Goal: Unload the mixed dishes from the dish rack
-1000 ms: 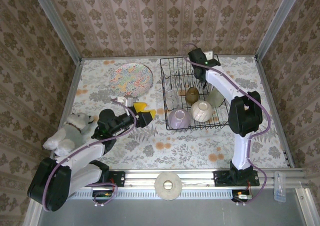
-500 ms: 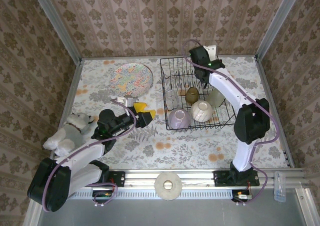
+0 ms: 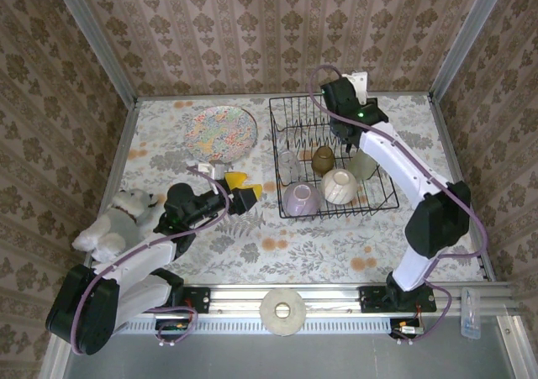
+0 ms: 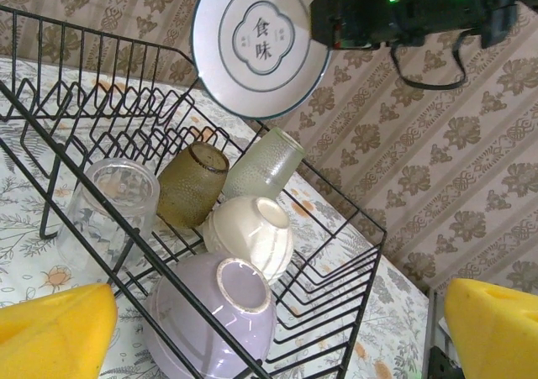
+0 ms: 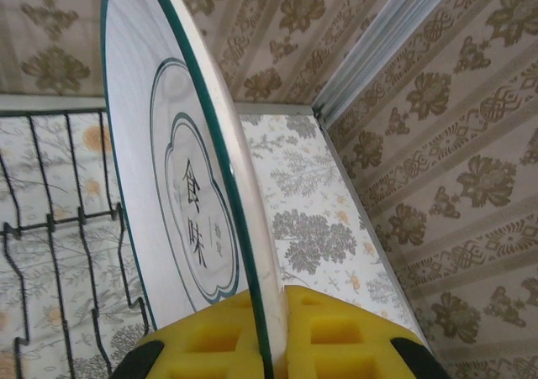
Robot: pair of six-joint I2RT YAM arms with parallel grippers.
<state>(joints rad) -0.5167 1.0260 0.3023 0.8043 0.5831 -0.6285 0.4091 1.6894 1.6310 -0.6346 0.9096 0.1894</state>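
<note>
My right gripper [image 3: 346,103] [image 5: 276,316] hangs over the far end of the black dish rack [image 3: 275,156] [image 4: 84,219]. It is shut on the rim of a white plate with a green edge [image 5: 185,194] [image 4: 261,47], which it holds upright and clear of the prongs. In the rack lie a lilac bowl [image 3: 300,199] [image 4: 210,320], a cream bowl [image 3: 340,186] [image 4: 250,232], an amber cup [image 3: 323,159] [image 4: 192,184], a pale green tumbler [image 3: 364,163] [image 4: 263,165] and a clear glass [image 3: 288,165] [image 4: 109,207]. My left gripper [image 3: 238,187] [image 4: 277,337] stands open just left of the rack, holding nothing.
A multicoloured plate [image 3: 220,133] lies flat on the table left of the rack. A white plush dog [image 3: 113,223] sits by the left wall beside my left arm. A pale ring-shaped disc [image 3: 284,311] rests on the front rail. Patterned walls close in on three sides.
My right arm has swung a little right and up with the plate in its grip. The left arm and the dishes in the rack have stayed put.
</note>
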